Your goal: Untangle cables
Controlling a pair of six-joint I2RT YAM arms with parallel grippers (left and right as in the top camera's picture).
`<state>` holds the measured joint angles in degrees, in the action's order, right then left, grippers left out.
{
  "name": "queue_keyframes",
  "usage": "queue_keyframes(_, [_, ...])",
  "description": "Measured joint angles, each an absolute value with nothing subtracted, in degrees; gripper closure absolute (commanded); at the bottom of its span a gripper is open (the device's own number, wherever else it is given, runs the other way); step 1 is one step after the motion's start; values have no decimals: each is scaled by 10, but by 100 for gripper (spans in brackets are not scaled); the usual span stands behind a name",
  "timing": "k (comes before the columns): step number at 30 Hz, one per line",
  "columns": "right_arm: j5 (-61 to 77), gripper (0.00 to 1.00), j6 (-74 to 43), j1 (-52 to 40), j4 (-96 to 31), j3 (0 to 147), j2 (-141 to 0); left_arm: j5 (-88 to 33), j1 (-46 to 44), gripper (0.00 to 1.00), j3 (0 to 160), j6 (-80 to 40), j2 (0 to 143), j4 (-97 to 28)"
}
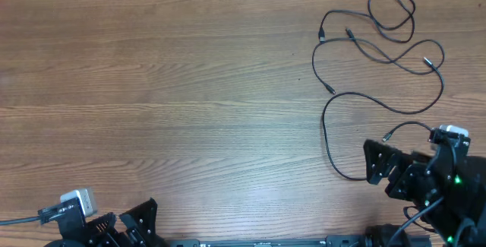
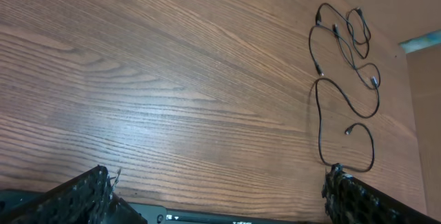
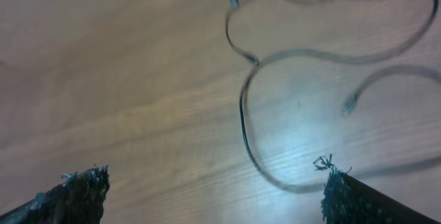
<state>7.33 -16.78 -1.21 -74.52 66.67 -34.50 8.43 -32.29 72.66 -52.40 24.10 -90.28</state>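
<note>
Lying on the right side of the surface, the cables are seen as thin black cords in loose loops. Some loops are crossed over each other near the far edge, so the tangle is not yet undone. A big loop is spread out closer to the robot. A small plug is found at a loose end just beside the right gripper.

The right gripper is held wide, and nothing is caught between its fingers. In the right wrist view, the big loop and the small plug are seen just ahead of it, a bit blurred. The left gripper is also held wide and empty. It is kept at the near left corner, well apart from the cables.

No cord is touched by either gripper, so the job is judged to be at its very start. A first cord has to be picked. For the next move, the right gripper would need to be brought down over one cord only, maybe by the small plug, and closed on it. That cord could then be pulled slowly away from the others. Care is needed, because the cords are thin and flat and can easily be missed.
</note>
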Motion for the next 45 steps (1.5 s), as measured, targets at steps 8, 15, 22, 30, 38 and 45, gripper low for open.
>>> queue_keyframes(8, [73,0,-111,-12,-625,593,-301,84,-323,0,727,-524,241,-903])
queue_keyframes(15, [76,0,-84,-12,-534,484,-237,84,-323,1,726,-524,241,-903])
queue_keyframes(22, [77,0,-76,-9,-444,374,-168,84,-323,1,725,-524,241,-903])
queue_keyframes(30, [118,0,-28,4,-306,256,-115,85,-323,1,724,-524,241,-903])
queue_keyframes(38, [149,0,-7,4,-148,157,-32,86,-323,0,724,-524,241,-903])
queue_keyframes(45, [180,0,-2,4,-36,88,-24,87,-323,0,724,-524,241,-903])
